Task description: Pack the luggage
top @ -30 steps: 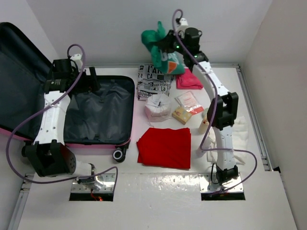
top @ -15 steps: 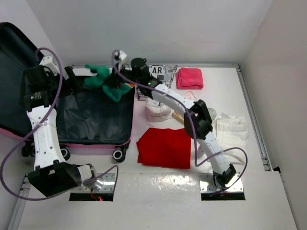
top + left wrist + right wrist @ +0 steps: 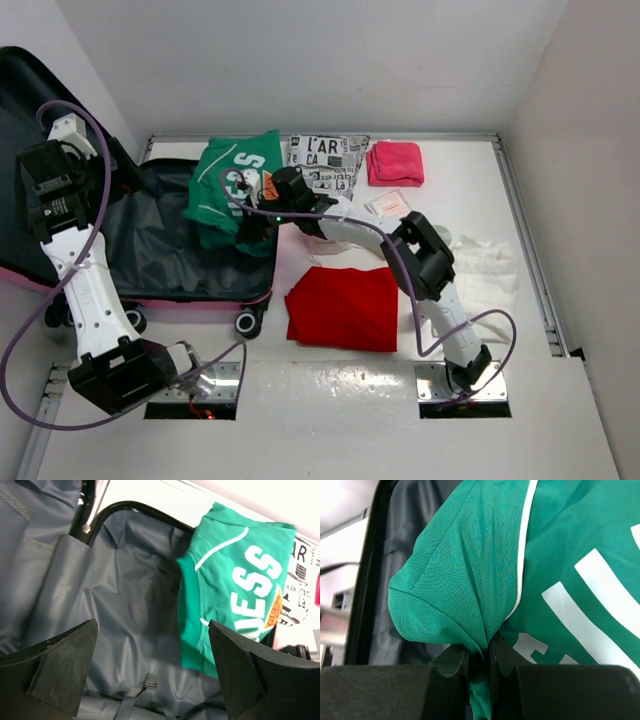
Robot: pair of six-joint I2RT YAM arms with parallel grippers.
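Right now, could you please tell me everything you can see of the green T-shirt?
The green knit-fabric T-shirt carries white block letters, a thin white stripe and a small orange patch. It is loosely folded and creased. It lies in the far right corner of the open pink hard-shell suitcase, on the dark grey lining, with its far edge over the rim. The right tool is shut on a bunched fold at the shirt's near edge.

- The lid of the luggage is running out of the top view at the upper left edge.
- The right gripper is hiding part of the green shirt there.
- In the right wrist view, the right edge is cutting the shirt's white letters.
- In the left wrist view, the lower edge is cutting off the left gripper.
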